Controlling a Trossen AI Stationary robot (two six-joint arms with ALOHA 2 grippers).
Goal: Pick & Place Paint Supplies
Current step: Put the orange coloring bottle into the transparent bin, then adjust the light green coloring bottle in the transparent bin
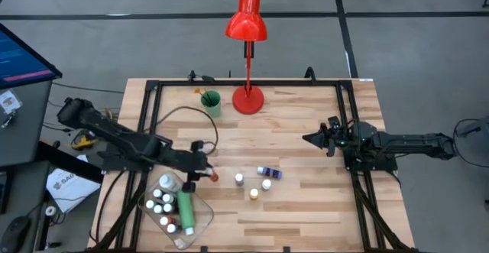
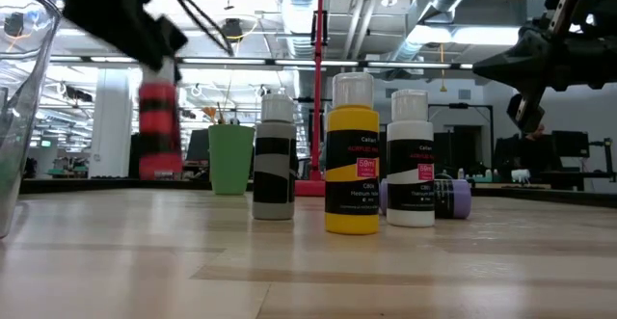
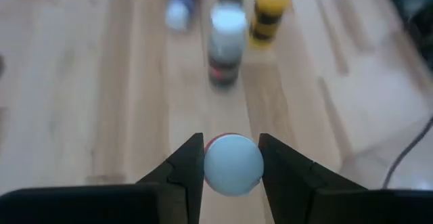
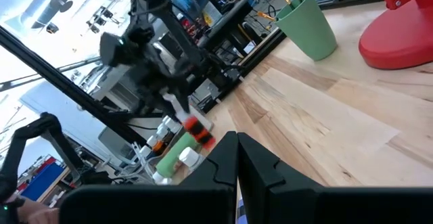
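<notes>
My left gripper (image 1: 208, 176) grasps a red paint bottle (image 3: 233, 164) above the desk (image 1: 306, 215), beside the tray (image 1: 200, 221); my right gripper (image 1: 312, 139) is clenched.

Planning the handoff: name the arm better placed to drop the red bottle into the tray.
Left. Its claw already grips the red bottle beside the clear tray; the right claw waits shut, far across the table.

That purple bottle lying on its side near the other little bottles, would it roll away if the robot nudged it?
Probably. The purple bottle lies on its side and looks round, so a sideways nudge would likely roll it across the smooth wooden table. It looks small and light, so even a slight touch might move it. The white bottle standing upright beside it could stop it, or tip.
</notes>
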